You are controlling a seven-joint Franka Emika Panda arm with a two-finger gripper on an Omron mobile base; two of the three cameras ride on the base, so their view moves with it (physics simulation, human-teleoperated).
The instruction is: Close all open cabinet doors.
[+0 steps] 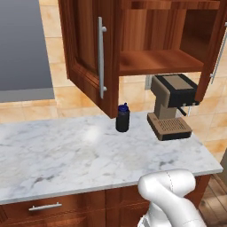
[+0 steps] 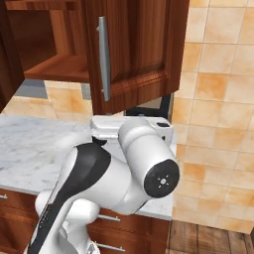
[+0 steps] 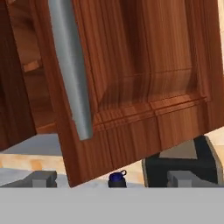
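both cabinet doors above the counter point(image 1: 66, 150) stand wide open, with the bare shelf point(image 1: 155, 62) showing between them. the left door point(image 1: 91, 53) hangs over the bottle point(image 1: 123, 118). the right door point(image 1: 213, 48) hangs beside the coffee machine point(image 1: 170, 106), and it is the one close to the arm in the right base view.

in the hand view the gripper point(image 3: 111, 178) faces the right door's outer panel, and its handle point(image 3: 70, 65) runs down the upper left. the two finger tips point(image 3: 43, 178) sit far apart with nothing between them, so the claw is spread and empty. i can't tell whether it is touching the wood.

handling: these are rigid wooden slabs on hinges, so they should swing rather than flex. the gloss finish looks slick and a pad may skid on it. no grasp should be needed: push flat on the panel near the handle side, far from the hinge, for leverage. the bar handle is a fallback for pinching. watch the coffee machine under the right door's lower edge.
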